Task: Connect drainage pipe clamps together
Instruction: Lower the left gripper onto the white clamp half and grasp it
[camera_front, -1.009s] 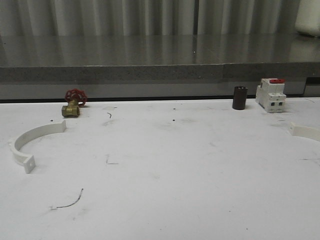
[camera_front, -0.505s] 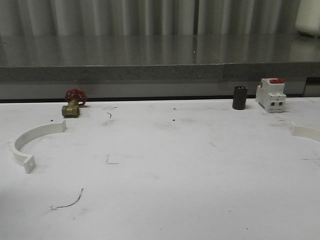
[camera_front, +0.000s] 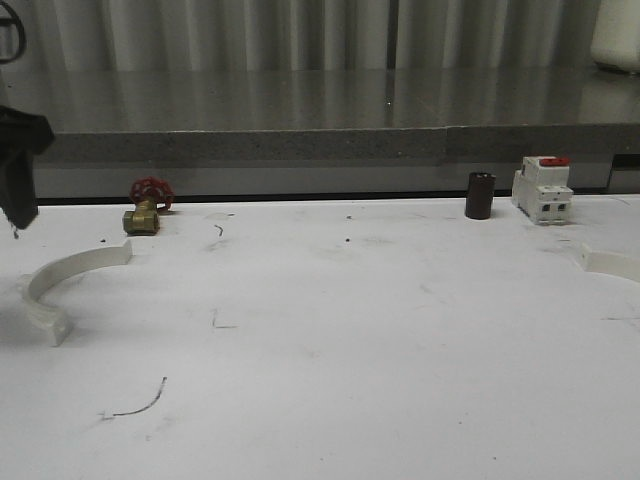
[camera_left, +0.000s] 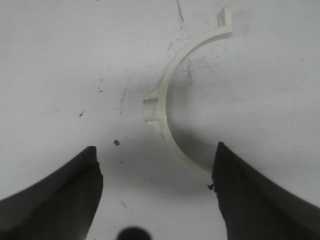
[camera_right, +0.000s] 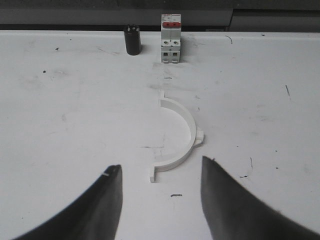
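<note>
The front view looks forward and low over the white table, taking in only part of its width up to the grey ledge at the back. The left wrist view looks almost straight down from close above the table, its 2 dark fingers framing the left clamp half; the same half lies at the left edge of the front view. The right wrist view sits higher and tilts forward, reaching past the right clamp half to the black cylinder and breaker, both shared with the front view's right side.
</note>
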